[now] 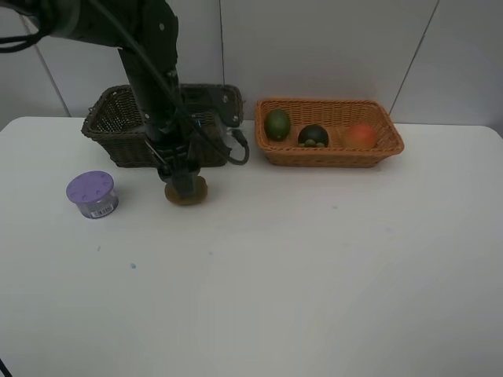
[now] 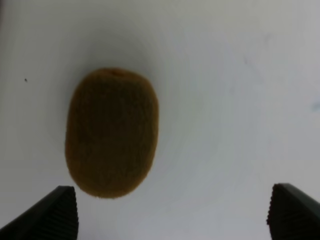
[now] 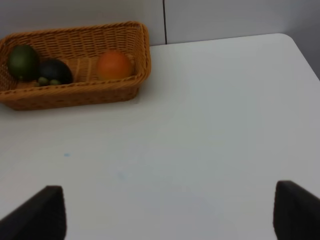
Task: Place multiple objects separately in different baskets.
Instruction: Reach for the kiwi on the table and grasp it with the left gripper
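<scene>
Over the kiwi (image 2: pixel 112 132), left pincer (image 2: pixel 172 202) lowered, spread

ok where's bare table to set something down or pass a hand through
The near half of the table is bare, and so is the right side in front of the orange-tan basket. Crowded at the back left: purple-lidded jar, kiwi at the left tool, dark brown basket behind.

A white table (image 1: pixel 314 275) with small blue specks stands against pale seamed wall panels (image 1: pixel 330 47).
</scene>
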{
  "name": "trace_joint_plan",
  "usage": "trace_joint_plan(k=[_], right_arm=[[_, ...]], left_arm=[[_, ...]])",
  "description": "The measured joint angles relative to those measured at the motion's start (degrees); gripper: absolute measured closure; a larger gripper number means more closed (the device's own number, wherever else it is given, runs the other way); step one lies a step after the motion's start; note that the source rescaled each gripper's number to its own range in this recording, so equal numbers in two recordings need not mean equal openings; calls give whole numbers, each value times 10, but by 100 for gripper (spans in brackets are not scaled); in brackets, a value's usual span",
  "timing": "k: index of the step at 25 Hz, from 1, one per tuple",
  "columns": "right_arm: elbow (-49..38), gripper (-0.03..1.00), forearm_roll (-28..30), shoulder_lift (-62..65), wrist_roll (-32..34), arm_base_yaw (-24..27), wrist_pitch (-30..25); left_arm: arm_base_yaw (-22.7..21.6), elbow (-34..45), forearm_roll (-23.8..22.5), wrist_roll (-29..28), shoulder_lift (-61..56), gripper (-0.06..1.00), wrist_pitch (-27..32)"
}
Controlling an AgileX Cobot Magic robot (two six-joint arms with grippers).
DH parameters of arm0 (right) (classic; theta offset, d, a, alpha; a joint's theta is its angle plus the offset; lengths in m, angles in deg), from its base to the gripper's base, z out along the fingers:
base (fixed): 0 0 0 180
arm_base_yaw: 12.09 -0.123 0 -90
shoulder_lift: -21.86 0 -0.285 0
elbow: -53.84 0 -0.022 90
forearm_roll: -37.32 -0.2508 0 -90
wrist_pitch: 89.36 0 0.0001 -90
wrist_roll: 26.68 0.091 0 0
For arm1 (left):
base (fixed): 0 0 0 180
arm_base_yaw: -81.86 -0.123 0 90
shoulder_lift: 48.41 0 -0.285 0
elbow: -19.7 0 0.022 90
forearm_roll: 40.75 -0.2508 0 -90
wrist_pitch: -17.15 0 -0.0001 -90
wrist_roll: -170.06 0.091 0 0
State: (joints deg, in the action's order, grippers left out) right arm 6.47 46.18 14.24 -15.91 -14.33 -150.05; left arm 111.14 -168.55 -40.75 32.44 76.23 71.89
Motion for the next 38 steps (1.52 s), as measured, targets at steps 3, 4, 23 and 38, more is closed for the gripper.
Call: trace_joint_plan(k=[3, 4, 23, 38], right_arm=[[0, -3, 0, 0, 0, 0, 0], [0, -3, 0, 0, 0, 0, 0], [0, -3, 0, 0, 0, 0, 0], [0, -3, 0, 0, 0, 0, 0]], left_arm=[[0, 0, 0, 12, 14, -6, -14], [0, 0, -3, 17, 17, -6, -19], [-7, 0, -45, 67, 76, -6, -109], [-8, 0, -46, 68, 89, -6, -113]])
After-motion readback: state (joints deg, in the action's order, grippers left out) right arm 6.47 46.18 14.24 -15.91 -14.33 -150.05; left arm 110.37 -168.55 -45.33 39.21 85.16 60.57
